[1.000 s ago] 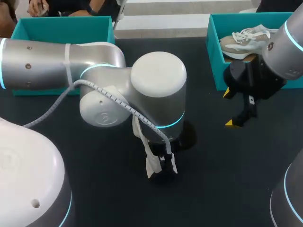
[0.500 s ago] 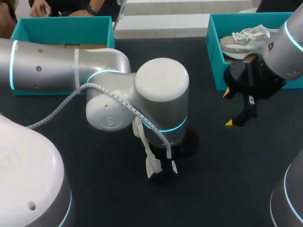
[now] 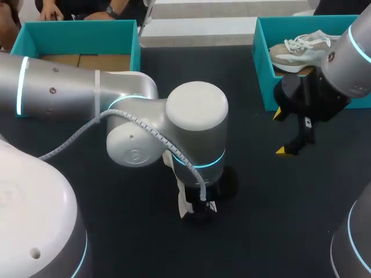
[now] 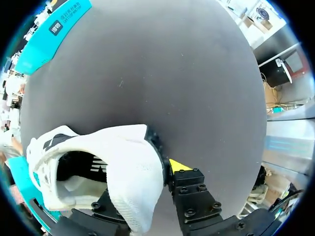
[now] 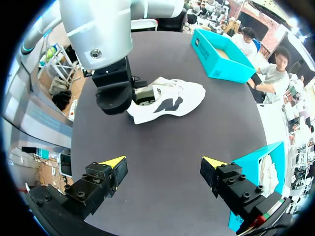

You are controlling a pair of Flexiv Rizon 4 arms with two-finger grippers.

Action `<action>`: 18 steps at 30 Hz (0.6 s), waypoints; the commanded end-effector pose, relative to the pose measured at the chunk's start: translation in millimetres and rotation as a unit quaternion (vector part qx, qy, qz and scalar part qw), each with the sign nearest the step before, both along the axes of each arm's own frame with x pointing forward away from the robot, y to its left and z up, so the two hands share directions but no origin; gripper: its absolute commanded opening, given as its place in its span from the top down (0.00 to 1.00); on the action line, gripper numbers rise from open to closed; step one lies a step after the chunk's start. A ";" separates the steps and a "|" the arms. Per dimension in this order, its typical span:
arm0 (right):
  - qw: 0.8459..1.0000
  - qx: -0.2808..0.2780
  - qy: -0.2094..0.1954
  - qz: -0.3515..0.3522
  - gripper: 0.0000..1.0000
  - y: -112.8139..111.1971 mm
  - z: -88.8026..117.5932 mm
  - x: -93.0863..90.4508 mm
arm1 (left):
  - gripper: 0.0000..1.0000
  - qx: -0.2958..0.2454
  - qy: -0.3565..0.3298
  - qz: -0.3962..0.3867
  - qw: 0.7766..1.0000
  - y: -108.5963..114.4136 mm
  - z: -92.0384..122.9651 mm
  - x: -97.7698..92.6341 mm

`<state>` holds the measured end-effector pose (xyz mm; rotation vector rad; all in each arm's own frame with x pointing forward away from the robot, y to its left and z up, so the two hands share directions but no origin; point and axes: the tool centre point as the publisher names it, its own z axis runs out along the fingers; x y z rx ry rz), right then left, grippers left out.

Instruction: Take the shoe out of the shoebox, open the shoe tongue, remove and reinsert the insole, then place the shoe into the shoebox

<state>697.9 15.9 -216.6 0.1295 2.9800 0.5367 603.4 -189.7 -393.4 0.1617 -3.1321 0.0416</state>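
A white shoe (image 5: 172,101) with black side marks stands upright on the dark table (image 3: 261,191). In the head view my left arm covers nearly all of the shoe (image 3: 184,204). My left gripper (image 4: 145,172) is at the heel, shut on the heel wall (image 4: 140,167). One yellow fingertip (image 4: 178,165) presses the outside of the heel, while the other finger is hidden inside the shoe. My right gripper (image 5: 162,161) hangs open and empty over the table's right side, well apart from the shoe, and shows in the head view too (image 3: 279,133).
An open teal shoebox (image 3: 75,35) with a bare cardboard floor stands at the back left. A second teal box (image 3: 264,69) at the back right holds a beige and white shoe (image 3: 301,49). My left arm's wide elbow (image 3: 194,124) hangs over the table's middle.
My left gripper's fingers have come together on the shoe's heel, and the left arm has moved down a little. The right arm has not moved.
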 end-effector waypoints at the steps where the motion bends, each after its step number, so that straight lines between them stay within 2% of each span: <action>1: 1.000 -0.001 0.000 0.000 0.00 1.0 -1.2 0.6 | 1.00 0.015 0.009 -0.004 1.000 0.0 -4.0 2.5; 7: 1.000 -0.001 0.000 0.000 0.00 1.0 -1.2 0.6 | 1.00 0.030 0.052 -0.026 0.998 14.6 11.0 -0.7; 18: 1.000 -0.001 0.000 0.000 0.00 1.0 -1.2 0.6 | 1.00 0.027 0.090 -0.072 0.993 36.3 70.6 9.0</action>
